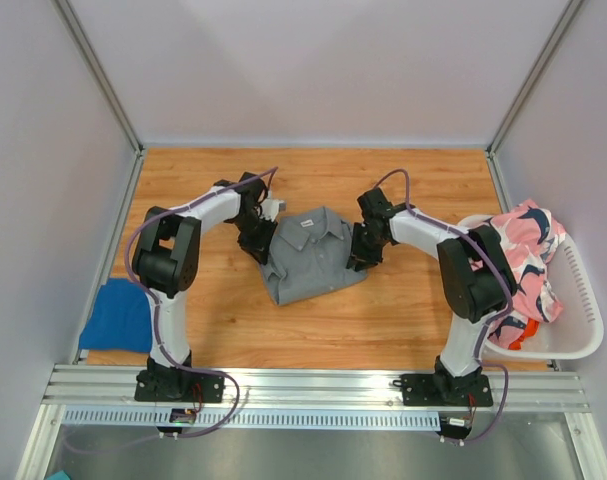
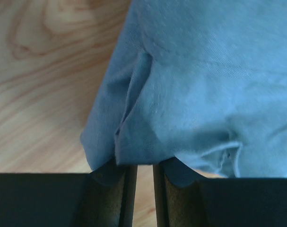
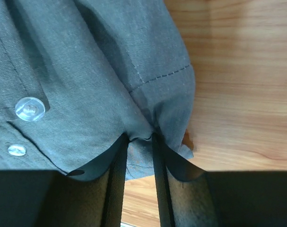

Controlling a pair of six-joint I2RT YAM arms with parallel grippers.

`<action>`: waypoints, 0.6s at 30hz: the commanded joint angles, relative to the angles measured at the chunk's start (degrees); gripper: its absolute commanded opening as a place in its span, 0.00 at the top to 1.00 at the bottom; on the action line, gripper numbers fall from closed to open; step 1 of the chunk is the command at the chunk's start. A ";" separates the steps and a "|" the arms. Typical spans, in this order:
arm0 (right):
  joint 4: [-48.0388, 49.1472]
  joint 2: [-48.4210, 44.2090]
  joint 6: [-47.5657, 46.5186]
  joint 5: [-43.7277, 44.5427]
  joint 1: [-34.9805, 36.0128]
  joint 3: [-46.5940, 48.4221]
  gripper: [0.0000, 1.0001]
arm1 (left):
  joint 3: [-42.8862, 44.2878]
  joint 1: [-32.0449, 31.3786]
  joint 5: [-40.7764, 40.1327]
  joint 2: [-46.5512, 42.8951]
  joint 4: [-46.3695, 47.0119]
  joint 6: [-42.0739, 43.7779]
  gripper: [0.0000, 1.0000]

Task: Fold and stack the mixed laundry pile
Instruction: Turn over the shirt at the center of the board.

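A grey button-up shirt point(image 1: 311, 255) lies partly folded in the middle of the wooden table. My left gripper point(image 1: 260, 243) is at its left edge. In the left wrist view, the left gripper point(image 2: 144, 164) has its jaws drawn close on the shirt's hem point(image 2: 181, 94), and a crease runs up from the tips. My right gripper point(image 1: 360, 255) is at the shirt's right edge. In the right wrist view, the right gripper point(image 3: 141, 137) pinches a fold of the shirt point(image 3: 86, 71) beside the stitched cuff. A pink patterned garment point(image 1: 528, 262) and a bit of orange cloth point(image 1: 514, 336) lie in the basket. A bright blue garment point(image 1: 118, 315) sits at the left.
The white slotted basket point(image 1: 579, 325) stands at the table's right edge, close to the right arm's base. The blue garment hangs partly over the table's left edge. Grey walls close in the back and both sides. A metal rail point(image 1: 313, 385) runs along the near edge.
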 commanded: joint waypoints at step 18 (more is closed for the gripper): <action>-1.91 -10.07 -1.33 -3.29 -5.46 6.81 0.62 | 6.21 6.43 8.01 -7.74 2.13 -0.57 0.40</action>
